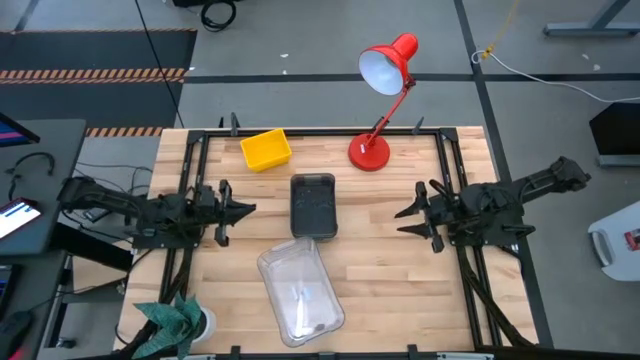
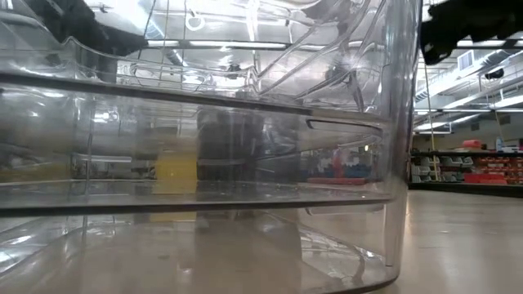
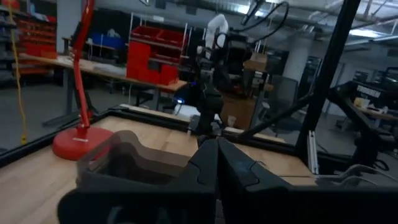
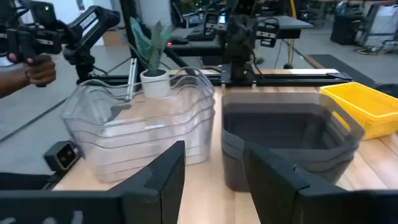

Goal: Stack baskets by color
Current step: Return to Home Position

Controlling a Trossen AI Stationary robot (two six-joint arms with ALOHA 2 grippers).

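Three groups of baskets stand on the wooden table. A yellow basket (image 1: 265, 150) sits at the far left, a nested smoky-grey stack (image 1: 313, 206) in the middle, and a nested clear stack (image 1: 300, 290) near the front edge, each resting on its bottom. My left gripper (image 1: 250, 209) is shut and holds nothing, at the table's left, pointing toward the grey stack (image 3: 124, 163). My right gripper (image 1: 403, 220) is open at the table's right, pointing at the grey stack (image 4: 286, 143) and the clear stack (image 4: 143, 130) with a gap between. The clear stack (image 2: 204, 163) fills the low view.
A red desk lamp (image 1: 385, 100) stands on the far edge with its base (image 3: 78, 143) beyond the grey stack. A small potted plant (image 1: 175, 320) sits at the near left corner. A black frame (image 1: 445, 150) borders the table. A person's hand (image 4: 31, 68) shows beyond the table's near side.
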